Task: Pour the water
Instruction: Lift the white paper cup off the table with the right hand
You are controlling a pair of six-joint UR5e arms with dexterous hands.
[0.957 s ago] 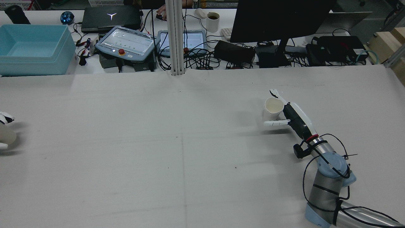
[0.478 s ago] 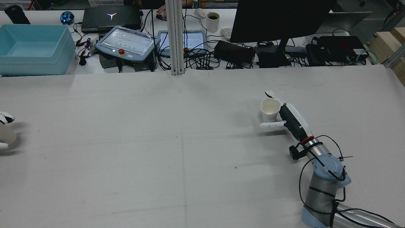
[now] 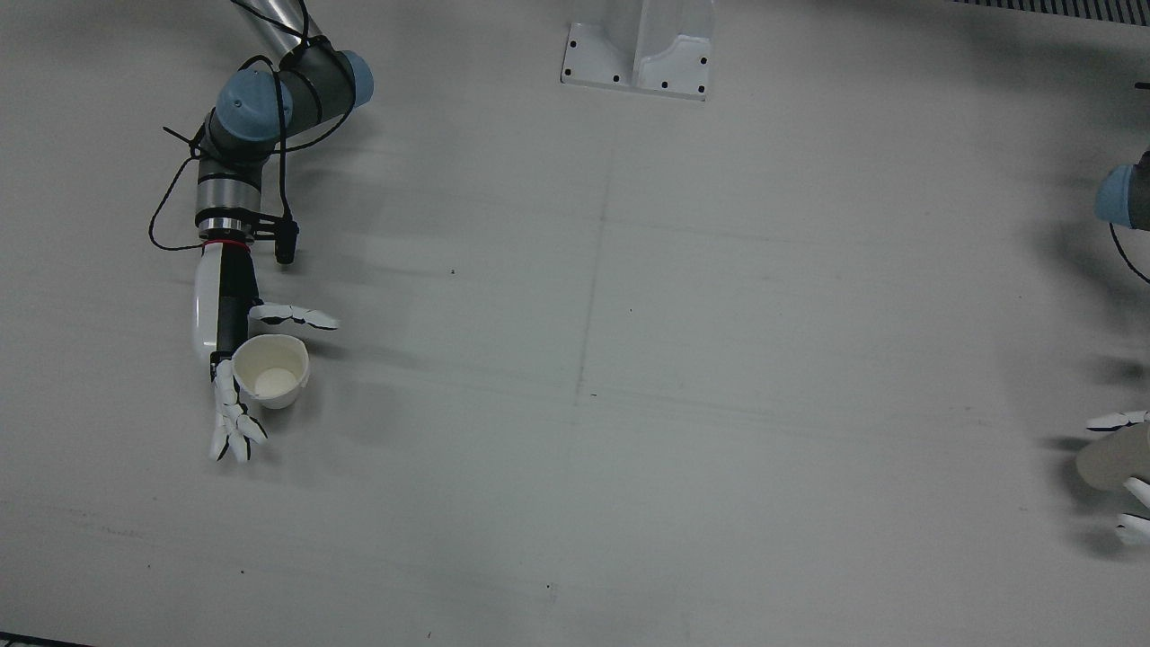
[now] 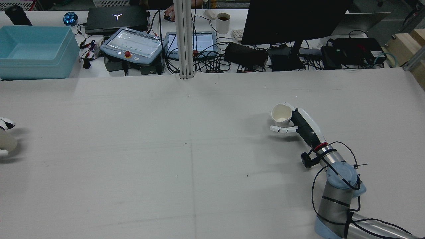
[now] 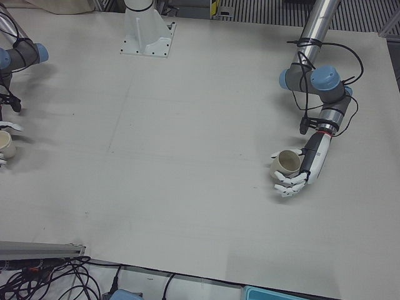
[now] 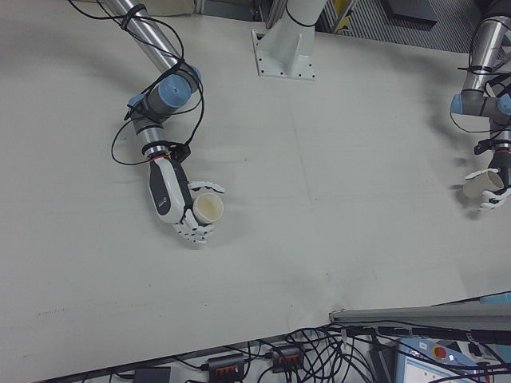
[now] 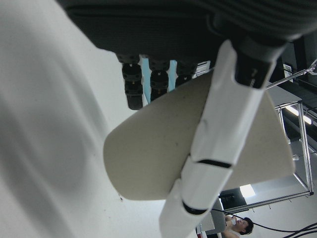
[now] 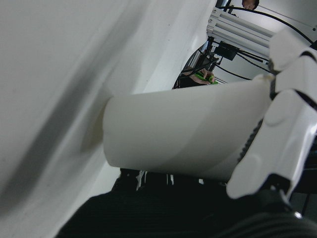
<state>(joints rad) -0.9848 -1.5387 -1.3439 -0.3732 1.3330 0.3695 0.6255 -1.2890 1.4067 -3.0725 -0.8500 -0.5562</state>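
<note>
- Front view: the right robot hand (image 3: 235, 359) stretches flat from its forearm, fingers still open beside a white paper cup (image 3: 270, 370) with its mouth upward. At the view's right edge the left robot hand (image 3: 1123, 467) shows only fingertips around a second cup (image 3: 1112, 456).
- Rear view: the right robot hand (image 4: 292, 123) is open beside the white paper cup (image 4: 281, 116), slightly tilted, over the matte grey tabletop (image 4: 186, 159).
- Left-front view: the left robot hand (image 5: 299, 177) clasps the second cup (image 5: 286, 164), a smooth tapered beige one.
- Right hand view: white segmented fingers (image 8: 282, 134) are beside the cup's wall.
</note>
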